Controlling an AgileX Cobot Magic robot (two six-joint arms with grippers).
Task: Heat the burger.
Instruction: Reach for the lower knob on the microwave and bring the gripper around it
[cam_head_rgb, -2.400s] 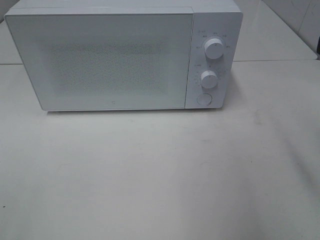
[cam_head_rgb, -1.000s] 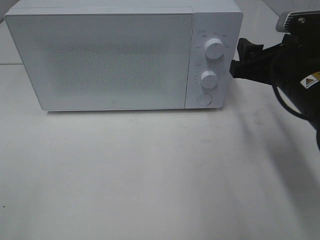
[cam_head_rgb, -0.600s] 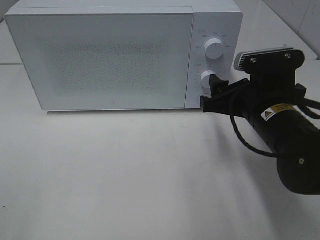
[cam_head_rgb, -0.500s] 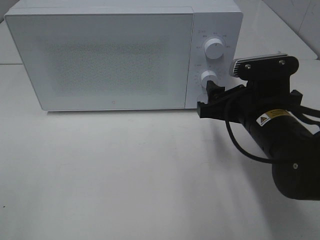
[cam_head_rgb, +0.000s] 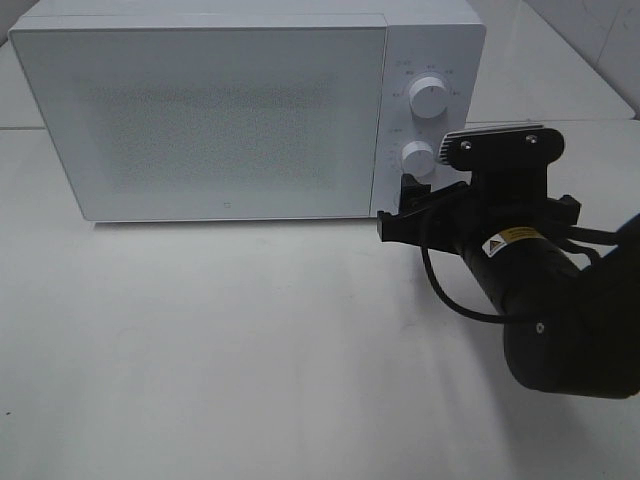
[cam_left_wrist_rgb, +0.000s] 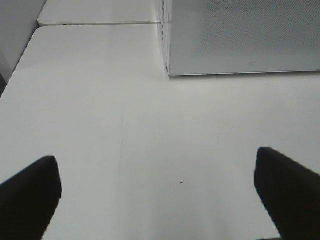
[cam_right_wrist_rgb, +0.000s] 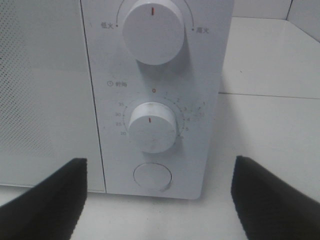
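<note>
Right end effector (cam_head_rgb: 398, 208) nearer, one microwave (cam_head_rgb: 200, 110), two knobs (cam_head_rgb: 428, 97) (cam_head_rgb: 418, 158)

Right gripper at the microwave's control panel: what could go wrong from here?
1. The open right gripper sits in front of the round button, with the timer knob just above; a finger could catch the knob instead.
2. A hard push might slide the microwave back.
3. No burger shows in any view; the door is shut, so it may run empty.

Microwave (cam_head_rgb: 245, 110) at rear of table (cam_head_rgb: 220, 350); right of its door (cam_head_rgb: 120, 150), upper knob (cam_right_wrist_rgb: 152, 31), lower knob (cam_right_wrist_rgb: 152, 127), button (cam_right_wrist_rgb: 152, 176) below.
</note>
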